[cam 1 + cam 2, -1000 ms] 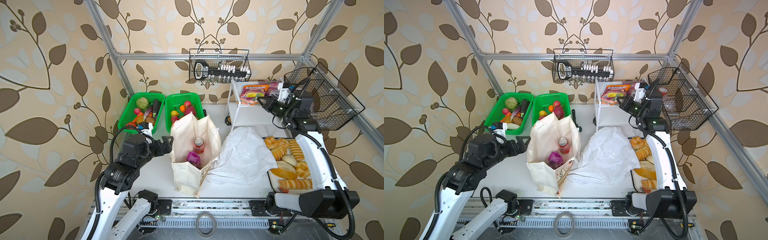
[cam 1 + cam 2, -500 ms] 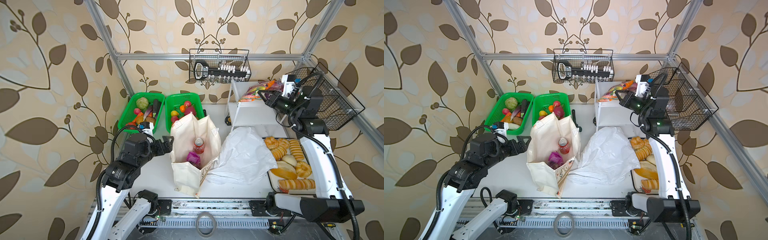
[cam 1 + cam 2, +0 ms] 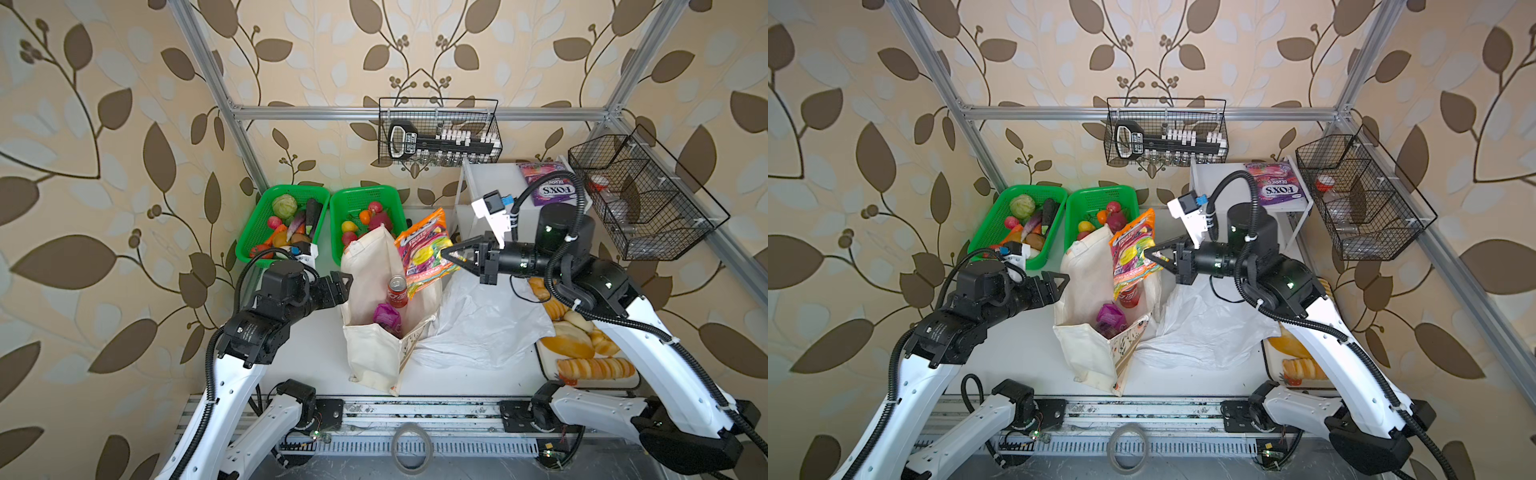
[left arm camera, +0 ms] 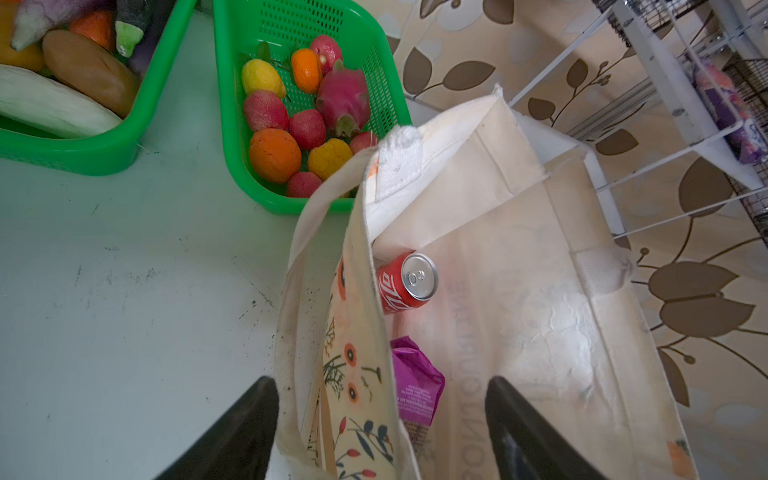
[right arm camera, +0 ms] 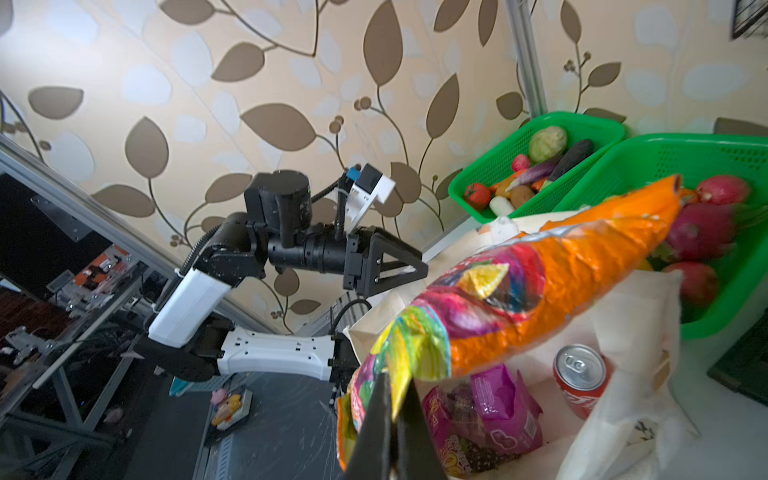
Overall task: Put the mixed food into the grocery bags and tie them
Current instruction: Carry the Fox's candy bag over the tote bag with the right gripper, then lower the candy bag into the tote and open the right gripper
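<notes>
Pouch (image 3: 428, 253) now over tote (image 3: 365, 286) in tight right jaws; left jaws apart astride its wall, left-wrist view only.

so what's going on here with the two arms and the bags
The right gripper is shut on the orange FOX'S pouch, holding it over the open cloth tote. The left gripper has its open jaws on either side of the tote's near wall. A red soda can and a purple snack packet are already inside. The toy fruits sit in the green basket, and the white plastic bag lies crumpled beside the tote.
</notes>
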You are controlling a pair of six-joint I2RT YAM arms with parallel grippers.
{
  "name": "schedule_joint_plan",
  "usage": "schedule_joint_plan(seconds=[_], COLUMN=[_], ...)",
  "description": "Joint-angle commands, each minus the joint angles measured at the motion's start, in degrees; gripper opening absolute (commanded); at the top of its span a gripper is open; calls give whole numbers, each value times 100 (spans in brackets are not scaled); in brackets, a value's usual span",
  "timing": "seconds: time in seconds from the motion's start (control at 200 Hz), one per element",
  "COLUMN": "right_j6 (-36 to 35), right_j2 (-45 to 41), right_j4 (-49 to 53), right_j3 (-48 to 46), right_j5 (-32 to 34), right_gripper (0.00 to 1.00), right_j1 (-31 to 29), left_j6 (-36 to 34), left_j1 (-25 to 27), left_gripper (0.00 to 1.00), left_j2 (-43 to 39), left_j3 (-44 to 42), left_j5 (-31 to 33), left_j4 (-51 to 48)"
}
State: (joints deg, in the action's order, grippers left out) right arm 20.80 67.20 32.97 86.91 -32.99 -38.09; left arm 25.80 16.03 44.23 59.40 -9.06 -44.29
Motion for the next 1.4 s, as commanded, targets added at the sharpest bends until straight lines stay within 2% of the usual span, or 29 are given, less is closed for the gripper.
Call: schedule_joint_plan(seconds=[0.0,0.115,0.415,0.605,0.775,0.835,0.91,0.96,1.025,1.105,1.24,1.33,1.395], right_j6=[-761,-842,-926,-1032,-1203,-1368,-1567,-1640,-1648,-1502,-852,37,741], right_j2=[307,744,1639,2200,2340,2310,2207,2102,1894,1469,584,-28,-410], right_j4=[585,832,943,1292,1405,1590,1896,2061,2148,2036,1446,804,239], right_j3=[65,88,180,511,629,666,743,797,822,739,127,-668,-1396], right_j5=[820,1179,815,549,63,53,279,452,719,1347,2437,2424,2013], right_gripper=[0,0,0,0,1,7,30,36,40,45,51,53,54], right_j1=[-479,-694,-1242,-1613,-1755,-1754,-1745,-1724,-1681,-1608,-1172,-392,116], left_j6=[25,58,110,175,178,195,218,231,233,252,276,284,285], left_j1=[-39,-39,-39,-39,-39,-39,-39,-39,-39,-39,-39,-39,-39], left_gripper=[75,67,43,35,29,26,21,20,19,18,17,16,16], left_j2=[91,55,57,118,168,172,151,144,134,137,156,147,133], left_j3=[-85,-215,-288,-300,-245,-244,-251,-257,-259,-262,-253,-260,-271], left_j5=[-350,-439,-485,-439,-439,-414,-382,-353,-318,-293,-287,-285,-270], left_j4=[220,240,306,391,395,395,421,443,465,500,568,621,662])
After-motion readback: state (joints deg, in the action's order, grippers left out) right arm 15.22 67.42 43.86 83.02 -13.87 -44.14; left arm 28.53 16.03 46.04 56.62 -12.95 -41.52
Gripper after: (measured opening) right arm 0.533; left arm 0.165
